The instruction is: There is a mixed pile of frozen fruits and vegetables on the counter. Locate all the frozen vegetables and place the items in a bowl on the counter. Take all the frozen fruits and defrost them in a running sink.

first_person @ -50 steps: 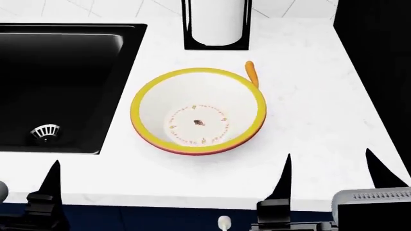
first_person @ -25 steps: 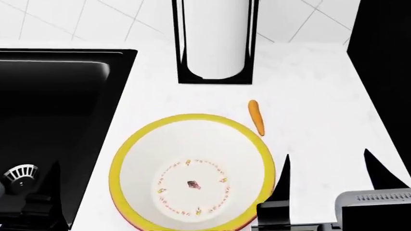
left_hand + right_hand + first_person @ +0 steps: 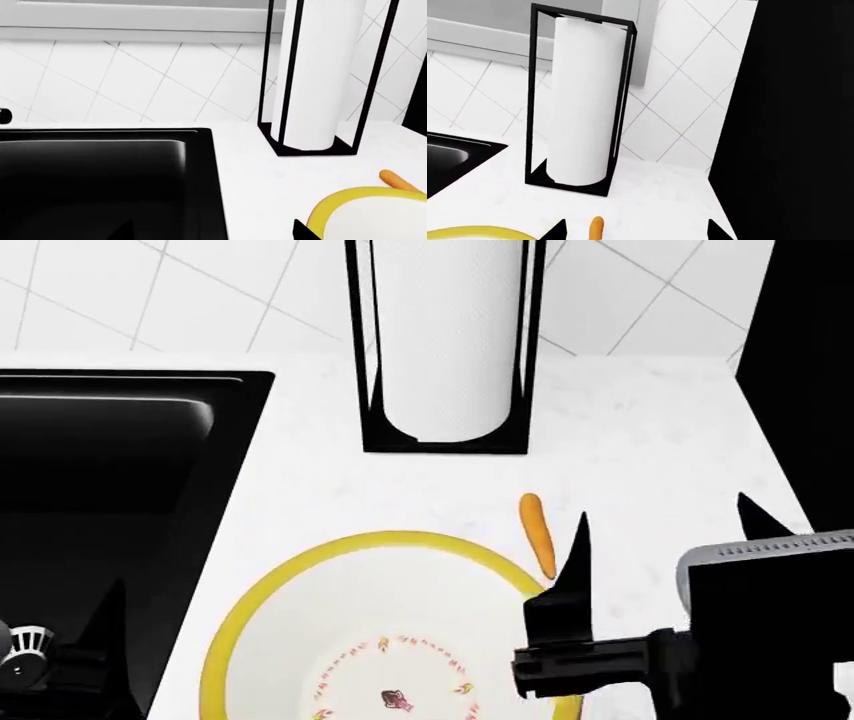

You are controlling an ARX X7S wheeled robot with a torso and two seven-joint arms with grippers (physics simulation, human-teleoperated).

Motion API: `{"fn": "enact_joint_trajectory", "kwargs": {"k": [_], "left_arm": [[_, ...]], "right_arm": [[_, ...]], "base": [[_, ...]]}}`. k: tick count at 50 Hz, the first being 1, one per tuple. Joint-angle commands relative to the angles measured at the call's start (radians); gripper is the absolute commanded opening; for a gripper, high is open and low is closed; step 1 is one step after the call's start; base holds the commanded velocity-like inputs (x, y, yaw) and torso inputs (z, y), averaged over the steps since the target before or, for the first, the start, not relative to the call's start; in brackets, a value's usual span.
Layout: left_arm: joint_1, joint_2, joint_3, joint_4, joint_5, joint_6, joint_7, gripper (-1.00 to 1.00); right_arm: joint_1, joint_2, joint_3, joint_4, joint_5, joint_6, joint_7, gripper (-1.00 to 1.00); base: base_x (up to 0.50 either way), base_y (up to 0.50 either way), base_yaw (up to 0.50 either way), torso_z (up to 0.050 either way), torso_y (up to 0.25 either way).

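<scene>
— Where is the small orange carrot (image 3: 537, 533) right now?

— Lying on the white marbled stone counter (image 3: 641, 440), just past the far right edge of the wide white bowl with a yellow rim (image 3: 267, 600). It sits near the rim; contact cannot be confirmed. Farther back stands a white paper-towel roll in a black wire frame (image 3: 447, 340).

— And the right gripper (image 3: 661, 530)?

— Its black fingers are spread wide and empty, one tip beside the carrot, the other well to the right — probably lined up to straddle it for a pick into the bowl.

— The left gripper (image 3: 100, 610)?

— Low at the near left, by the glossy black sink (image 3: 120, 450). Both fingers show, spread wide open.

— Any fruit visible?

— None — nor the eggplant.
</scene>
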Motion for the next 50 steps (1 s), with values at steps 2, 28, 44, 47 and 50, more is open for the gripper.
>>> {"fn": "enact_joint_trajectory", "kwargs": {"k": [2,28,44,47,50], "left_arm": [[0.001,-0.012,-0.025,0.007,-0.026,-0.01,-0.001,1.0],[-0.003,-0.023,-0.052,-0.015,-0.053,-0.002,-0.003,1.0],[0.002,-0.032,-0.06,-0.017,-0.066,0.002,-0.004,1.0],[0.001,-0.026,-0.072,-0.019,-0.081,0.001,-0.005,1.0],[0.0,-0.026,-0.073,-0.02,-0.08,0.014,0.001,1.0]], "right_arm": [[0.436,-0.014,-0.137,0.323,0.098,0.22,-0.047,1.0],[1.18,-0.325,-0.616,2.237,-0.313,-0.147,-0.653,1.0],[1.094,-0.363,-0.238,2.238,-0.641,-0.154,-0.633,1.0],[1.106,-0.374,-0.219,2.238,-0.661,-0.154,-0.648,1.0],[1.13,-0.382,-0.185,2.238,-0.665,-0.198,-0.641,1.0]], "base": [[0.0,0.0,0.0,0.0,0.0],[0.0,0.0,0.0,0.0,0.0],[0.0,0.0,0.0,0.0,0.0],[0.0,0.0,0.0,0.0,0.0],[0.0,0.0,0.0,0.0,0.003]]}}
